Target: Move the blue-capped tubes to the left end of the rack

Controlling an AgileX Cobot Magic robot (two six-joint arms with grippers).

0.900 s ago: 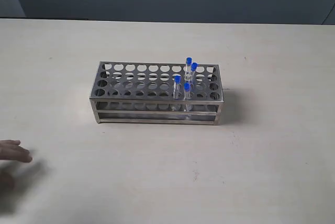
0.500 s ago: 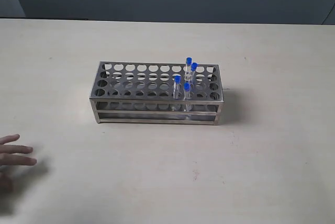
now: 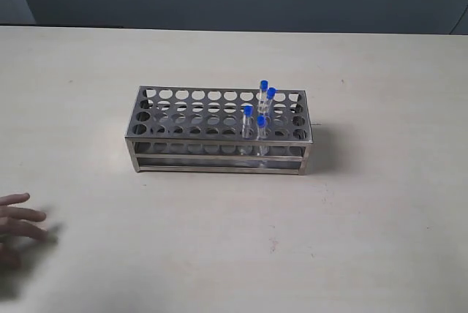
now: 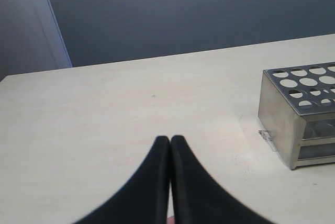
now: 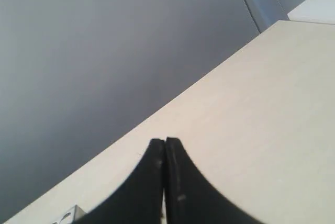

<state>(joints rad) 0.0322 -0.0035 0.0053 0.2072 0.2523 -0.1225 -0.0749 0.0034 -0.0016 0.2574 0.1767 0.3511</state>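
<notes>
Exterior view: a person's hand sits at the far left edge, so an arm could bump it. The rack is mid table, w/ left-end holes free. The blue-capped tubes stand bunched near its right end; grabbing one could knock a neighbor. The table has lots of bare room round the rack. Left gripper & right gripper: tips pressed together, holding nothing.

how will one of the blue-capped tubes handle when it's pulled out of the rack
Likely light and stiff: the blue-capped tubes are slender and clear. Their smooth round walls may slip in a grip, and a freed tube would probably roll on the table. Each sits through the stacked plates of the rack, so pulling at an angle might bind it.
</notes>
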